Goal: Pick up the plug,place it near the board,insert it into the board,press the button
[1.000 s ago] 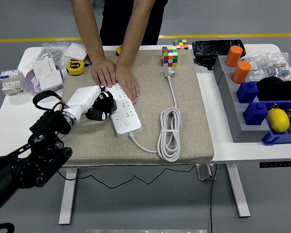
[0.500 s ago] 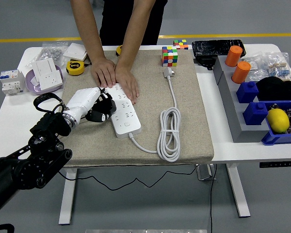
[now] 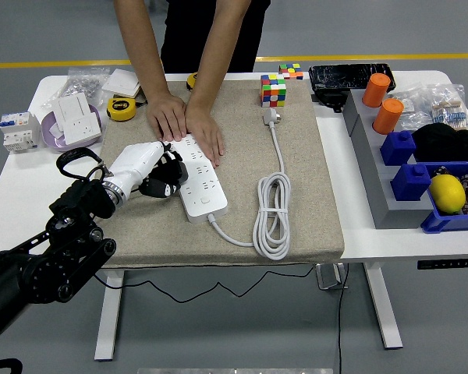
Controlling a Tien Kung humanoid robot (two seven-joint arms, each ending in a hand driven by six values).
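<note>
A white power strip lies on the beige mat, its round button near the front end. My left hand is at the strip's left edge, its black fingers curled around a small dark plug that is mostly hidden in the grasp. A person across the table presses both hands flat on the strip's far end. The strip's own white cable lies coiled to the right, ending in a white plug. My right arm is out of view.
A colourful cube stands at the mat's far edge. A yellow tape measure, white sockets and a breaker lie at the far left. Grey shelf with orange cylinders, blue blocks and a lemon fills the right side.
My left hand has stayed at the strip's edge, still curled. The person's hands and the strip have not moved.
</note>
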